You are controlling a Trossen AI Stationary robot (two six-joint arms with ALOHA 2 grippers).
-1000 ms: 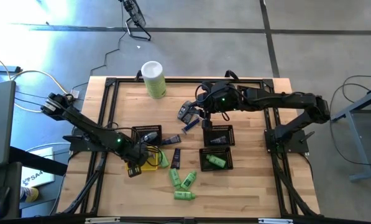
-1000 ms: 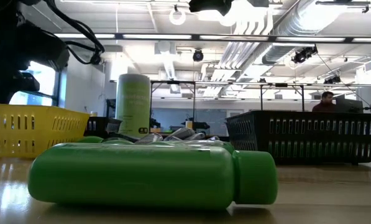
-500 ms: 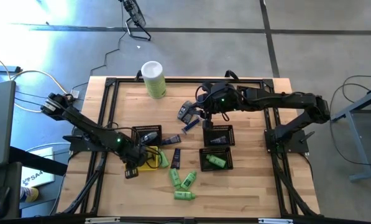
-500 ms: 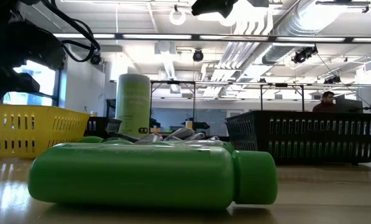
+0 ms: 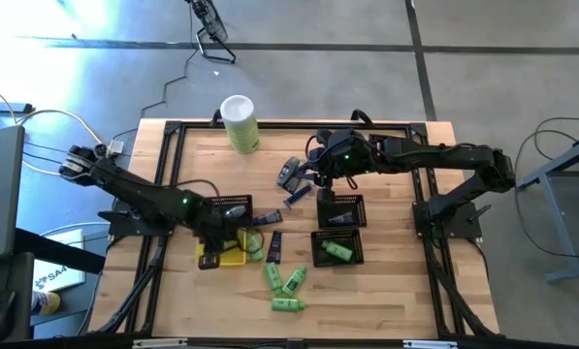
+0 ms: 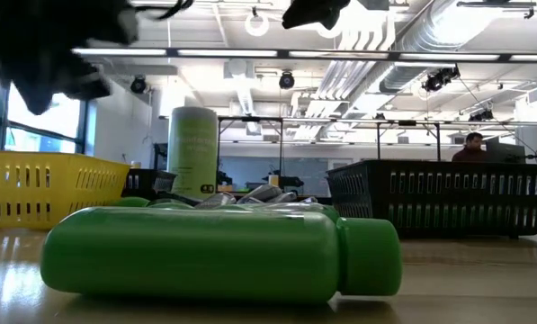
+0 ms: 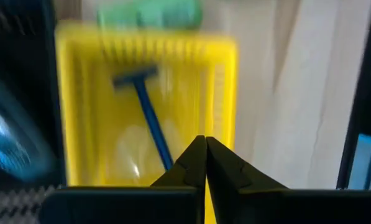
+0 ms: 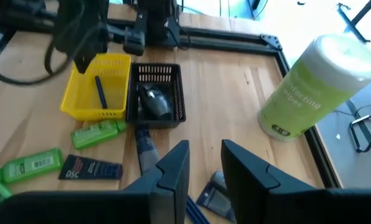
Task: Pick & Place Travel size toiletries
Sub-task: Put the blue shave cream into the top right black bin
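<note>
Left gripper [image 7: 205, 155]: over the yellow tray [image 5: 233, 254] at the table's left-centre; fingers pressed together, nothing between them.
Right gripper [image 8: 204, 163]: raised above the middle of the table, behind the right-hand baskets; fingers parted a little, and whether anything is between them cannot be told.
Yellow tray: one, with a blue-handled stick [image 7: 149, 122] lying inside it.
Black baskets: three. One [image 5: 229, 206] touches the yellow tray's far side and holds a dark grey item [image 8: 154, 101]. Two stand to the right, one behind the other: the far one [image 5: 340, 210] holds something dark, the near one [image 5: 337, 248] holds one green bottle [image 5: 337, 252].
Green bottles loose on the table: four. One [image 5: 255, 247] lies just beside the tray's right side; three [image 5: 283, 285] lie near each other towards the front edge.
Dark tubes and packets loose on the table: one black tube [image 5: 275, 246] between the tray and the near right basket; one dark tube [image 5: 265, 220] just behind it; a bluish one [image 5: 296, 197] near the right gripper, and a grey packet [image 5: 289, 174] a little farther back.
Canister [image 5: 240, 123]: one, pale green with a white lid, upright at the back of the table.
Person [image 6: 471, 147]: one, far off in the room behind.
</note>
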